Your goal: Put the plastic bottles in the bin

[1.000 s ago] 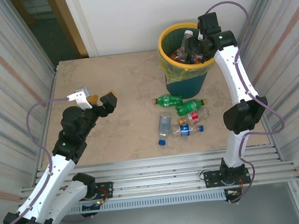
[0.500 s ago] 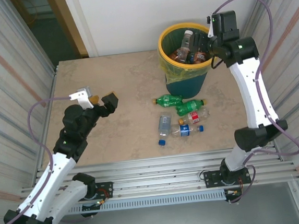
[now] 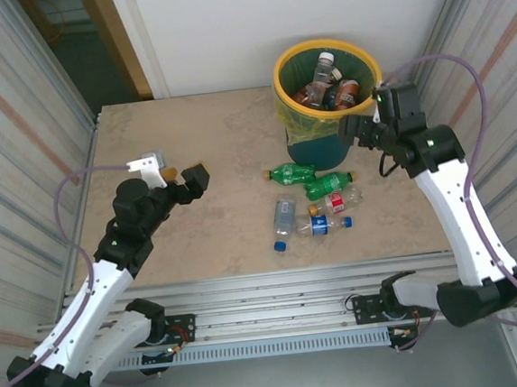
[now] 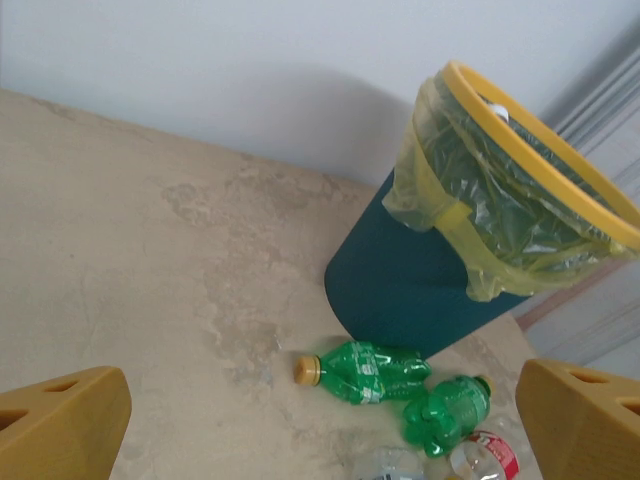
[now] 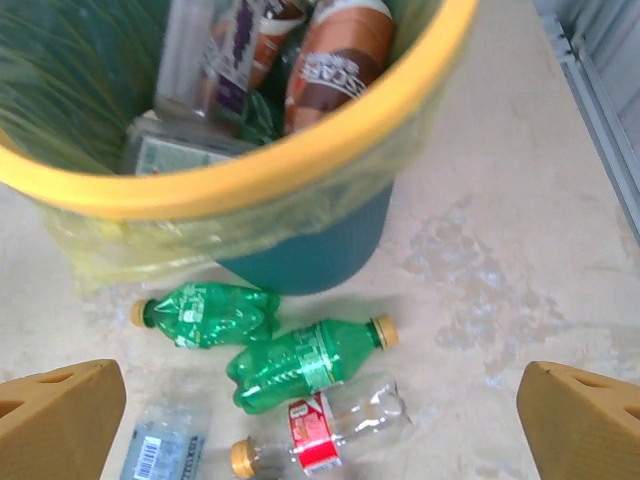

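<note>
The teal bin (image 3: 325,144) with its yellow rim (image 5: 250,182) stands at the back of the table and holds several plastic bottles (image 3: 329,86), one of them a brown one (image 5: 335,62). In front of it lie two green bottles (image 3: 291,172) (image 3: 328,185), a clear red-labelled one (image 5: 330,432) and two other clear ones (image 3: 283,217) (image 3: 320,226). My right gripper (image 3: 355,134) hangs open and empty beside the bin's right front. At mid-left my left gripper (image 3: 177,176) is open and empty, facing the green bottles (image 4: 365,370) and the bin (image 4: 410,285).
Corrugated metal walls close in both sides, and a white wall stands behind the bin. Metal rails run along the near edge by the arm bases. The yellow-green liner bag (image 4: 450,200) hangs over the bin's outside. Bare tabletop (image 3: 189,127) lies left of the bottles.
My right gripper has drawn back from over the bin and moved out beside its right front, its jaws spreading wider. The left arm has edged slightly to the right.
</note>
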